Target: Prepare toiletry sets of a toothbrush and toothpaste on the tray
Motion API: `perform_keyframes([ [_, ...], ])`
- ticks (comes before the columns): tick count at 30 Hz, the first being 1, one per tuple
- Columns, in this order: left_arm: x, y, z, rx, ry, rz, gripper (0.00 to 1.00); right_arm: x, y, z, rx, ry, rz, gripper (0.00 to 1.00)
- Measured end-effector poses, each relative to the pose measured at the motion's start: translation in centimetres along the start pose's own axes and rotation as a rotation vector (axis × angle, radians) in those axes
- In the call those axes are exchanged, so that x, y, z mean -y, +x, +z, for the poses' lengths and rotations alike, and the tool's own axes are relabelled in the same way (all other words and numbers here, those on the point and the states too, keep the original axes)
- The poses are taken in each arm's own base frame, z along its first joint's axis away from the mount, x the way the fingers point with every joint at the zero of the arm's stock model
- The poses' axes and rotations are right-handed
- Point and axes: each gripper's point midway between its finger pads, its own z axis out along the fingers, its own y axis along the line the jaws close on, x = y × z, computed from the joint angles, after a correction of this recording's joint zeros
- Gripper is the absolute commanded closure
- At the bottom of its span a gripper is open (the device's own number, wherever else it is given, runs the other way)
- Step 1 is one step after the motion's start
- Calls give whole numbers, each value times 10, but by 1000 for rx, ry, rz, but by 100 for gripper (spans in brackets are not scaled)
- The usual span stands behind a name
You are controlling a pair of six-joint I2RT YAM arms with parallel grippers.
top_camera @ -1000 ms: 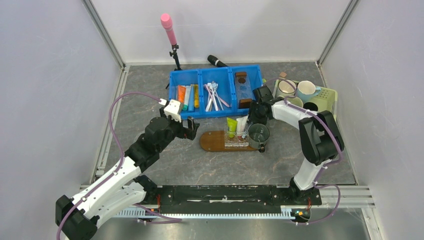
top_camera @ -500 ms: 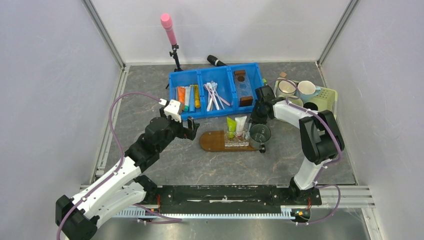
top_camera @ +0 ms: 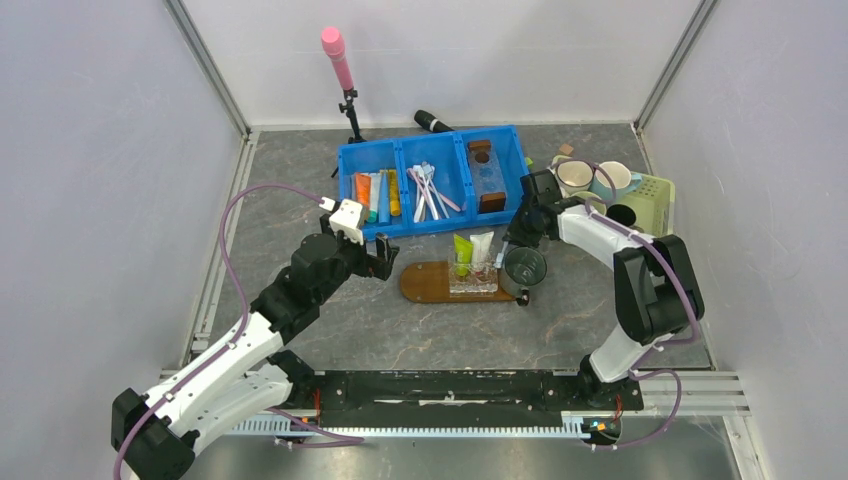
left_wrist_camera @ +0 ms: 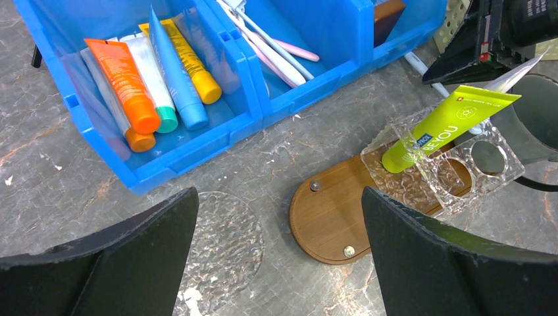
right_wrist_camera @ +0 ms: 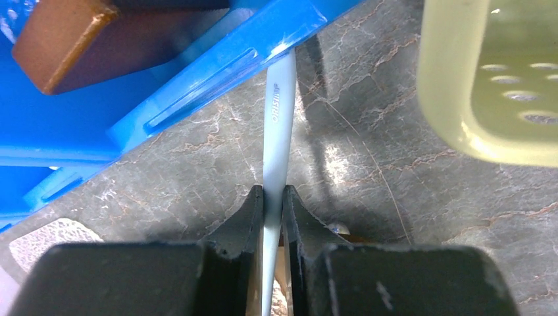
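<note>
The dark wooden tray lies in front of the blue bin. A clear holder on it holds the green toothpaste tube and the white tube. My right gripper hangs just behind the tray's right end. In the right wrist view it is shut on the light blue toothbrush handle, which points up against the bin's front wall. My left gripper is open and empty, above the tray's left end. The green tube leans in the holder.
A dark grey cup stands at the tray's right end. A clear round disc lies left of the tray. The bin holds orange, white, blue and yellow tubes and pink toothbrushes. A pale green basket with mugs stands at the right.
The right arm's elbow has swung to the right and its gripper has closed on the toothbrush and risen slightly. The left arm has not moved.
</note>
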Motion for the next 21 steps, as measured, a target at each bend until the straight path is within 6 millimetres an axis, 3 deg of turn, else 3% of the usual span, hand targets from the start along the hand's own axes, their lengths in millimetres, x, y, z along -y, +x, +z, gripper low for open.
perform_keyframes([
  [11, 0, 0, 0, 1, -1, 2, 0, -10, -11, -20, 44, -45, 32, 100],
  [21, 0, 0, 0, 1, -1, 2, 0, -14, -9, -21, 29, -67, 34, 100],
])
